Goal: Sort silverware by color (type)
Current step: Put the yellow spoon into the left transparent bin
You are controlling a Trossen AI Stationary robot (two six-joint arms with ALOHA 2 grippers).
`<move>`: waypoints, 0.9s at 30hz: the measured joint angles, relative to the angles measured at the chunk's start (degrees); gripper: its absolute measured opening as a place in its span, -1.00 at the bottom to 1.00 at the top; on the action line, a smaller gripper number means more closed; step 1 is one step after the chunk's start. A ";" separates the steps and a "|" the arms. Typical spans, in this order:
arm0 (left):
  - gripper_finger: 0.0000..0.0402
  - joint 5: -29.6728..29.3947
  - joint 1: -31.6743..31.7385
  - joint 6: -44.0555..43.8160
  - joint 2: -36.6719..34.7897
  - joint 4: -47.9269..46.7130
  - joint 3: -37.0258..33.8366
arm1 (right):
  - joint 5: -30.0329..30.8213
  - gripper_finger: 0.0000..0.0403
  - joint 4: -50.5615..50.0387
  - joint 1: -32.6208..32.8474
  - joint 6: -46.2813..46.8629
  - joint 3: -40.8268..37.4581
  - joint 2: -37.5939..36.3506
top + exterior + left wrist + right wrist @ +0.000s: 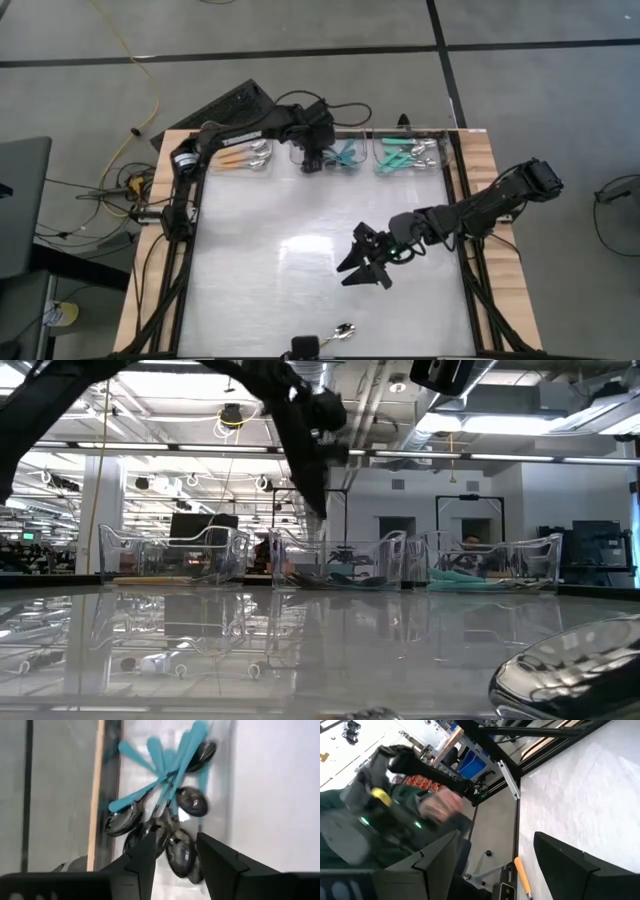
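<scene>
Principal risk, as judged: collision at the middle bin on the table's far edge. Left gripper poised over it, fingers apart, nothing held; teal-handled black spoons heaped directly beneath, crossed and overlapping. Any descent from here liable to strike the heap or the clear wall and scatter pieces. Handles lying below the rim.

Second risk: mis-sorting. One spoon lying at the table's near edge, well apart from every bin. Right gripper near table centre, fingers wide apart, empty, nearer to that spoon than to any bin. Long carry across bare table likely needed.

Surroundings: orange-handled spoons in far-left bin, teal-handled silver spoons in far-right bin. Person beyond the near edge, outside the frame.
</scene>
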 joint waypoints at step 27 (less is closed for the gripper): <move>-0.42 -2.35 -49.31 -45.87 -62.38 11.18 -50.43 | 14.84 0.42 -3.93 15.89 -23.25 3.45 14.83</move>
